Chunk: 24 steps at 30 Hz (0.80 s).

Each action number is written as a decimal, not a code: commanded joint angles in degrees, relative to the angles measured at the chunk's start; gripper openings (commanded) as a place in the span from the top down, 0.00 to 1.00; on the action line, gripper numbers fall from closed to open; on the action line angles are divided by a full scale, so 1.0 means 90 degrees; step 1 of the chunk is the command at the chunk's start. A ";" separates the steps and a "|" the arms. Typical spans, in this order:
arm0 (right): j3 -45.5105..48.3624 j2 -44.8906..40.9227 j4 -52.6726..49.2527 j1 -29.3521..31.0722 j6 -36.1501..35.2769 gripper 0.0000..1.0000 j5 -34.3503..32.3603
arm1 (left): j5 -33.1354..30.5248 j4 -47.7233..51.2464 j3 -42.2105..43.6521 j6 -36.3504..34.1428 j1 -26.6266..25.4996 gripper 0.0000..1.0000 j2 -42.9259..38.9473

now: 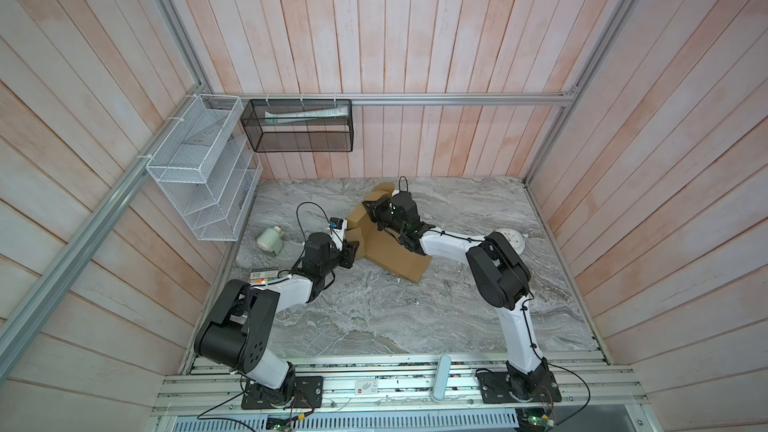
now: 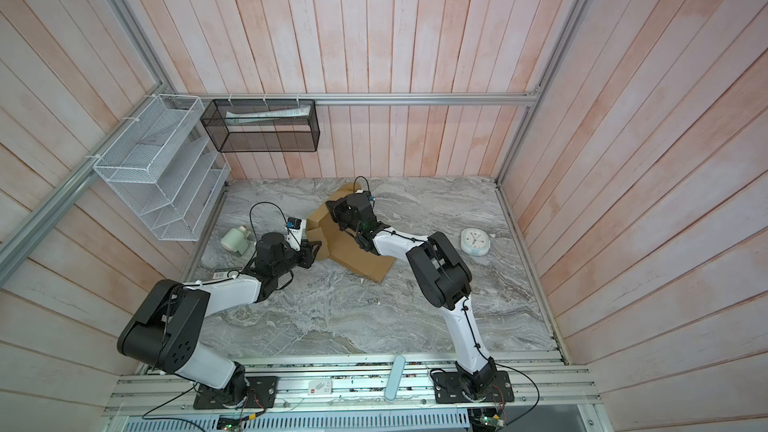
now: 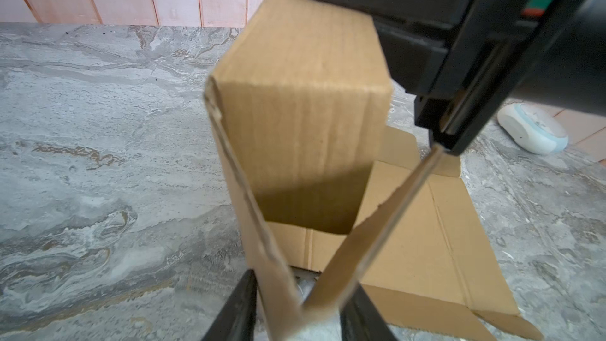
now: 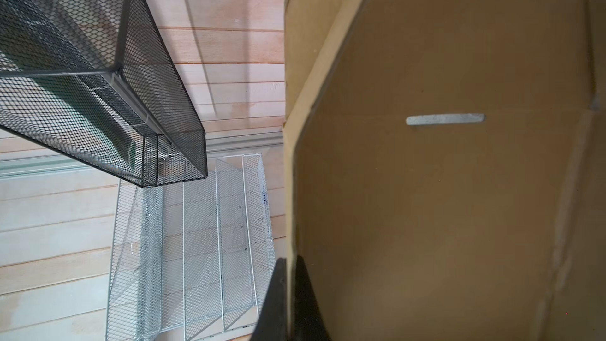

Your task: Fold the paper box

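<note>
Left wrist view: paper box (image 3: 301, 109) at 12 o'clock of table (image 3: 98, 126), partly folded, walls raised but unlocked, lid flat; right gripper (image 4: 290, 290) clenched on its edge; left gripper (image 3: 301, 282) astride two flaps, grip impossible to tell.

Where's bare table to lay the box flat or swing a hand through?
Widest bare patch: the near half of the table, between the arms, in front of the paper box. The far right corner behind the alarm clock is bare too. Crowded: the left edge, with bottle and packet, and the middle, where left hand and right hand meet the box.
</note>
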<state>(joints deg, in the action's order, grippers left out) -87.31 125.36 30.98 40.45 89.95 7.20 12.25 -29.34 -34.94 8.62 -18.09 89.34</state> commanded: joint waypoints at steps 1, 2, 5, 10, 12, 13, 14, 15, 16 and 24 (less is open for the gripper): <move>0.0192 0.0120 0.0105 0.0141 0.0064 1.00 -0.0111 | -0.0203 -0.0026 -0.0050 0.0152 -0.0041 0.61 -0.0122; 0.0242 0.0111 0.0138 0.0154 0.0074 1.00 -0.0121 | -0.0219 -0.0028 -0.0048 0.0165 -0.0040 0.62 -0.0116; 0.0459 0.0067 0.0319 0.0203 0.0131 1.00 -0.0175 | -0.0277 -0.0032 -0.0022 0.0221 -0.0041 0.64 -0.0119; 0.0643 -0.0003 0.0425 0.0242 0.0153 1.00 -0.0209 | -0.0453 -0.0007 -0.0053 0.0289 -0.0100 0.64 -0.0103; 0.0655 -0.0013 0.0444 0.0242 0.0152 1.00 -0.0224 | -0.0532 0.0013 -0.0067 0.0328 -0.0133 0.64 -0.0093; 0.0664 -0.0014 0.0454 0.0250 0.0166 1.00 -0.0224 | -0.0584 0.0037 -0.0098 0.0338 -0.0153 0.64 -0.0081; 0.0668 -0.0016 0.0464 0.0252 0.0168 1.00 -0.0224 | -0.0639 0.0070 -0.0122 0.0344 -0.0172 0.64 -0.0067; 0.0688 -0.0019 0.0473 0.0252 0.0176 1.00 -0.0224 | -0.0714 0.0091 -0.0157 0.0355 -0.0209 0.63 -0.0044; 0.0700 -0.0017 0.0500 0.0252 0.0189 1.00 -0.0224 | -0.0784 0.0122 -0.0193 0.0365 -0.0242 0.62 -0.0022; 0.0886 -0.0063 0.0690 0.0272 0.0286 1.00 -0.0244 | -0.1655 0.0237 -0.0396 0.0490 -0.0591 0.58 0.0137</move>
<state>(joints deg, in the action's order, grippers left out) -81.60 125.34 40.18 41.98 91.37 4.69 1.63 -26.83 -36.58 12.14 -22.65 89.76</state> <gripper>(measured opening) 0.048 0.424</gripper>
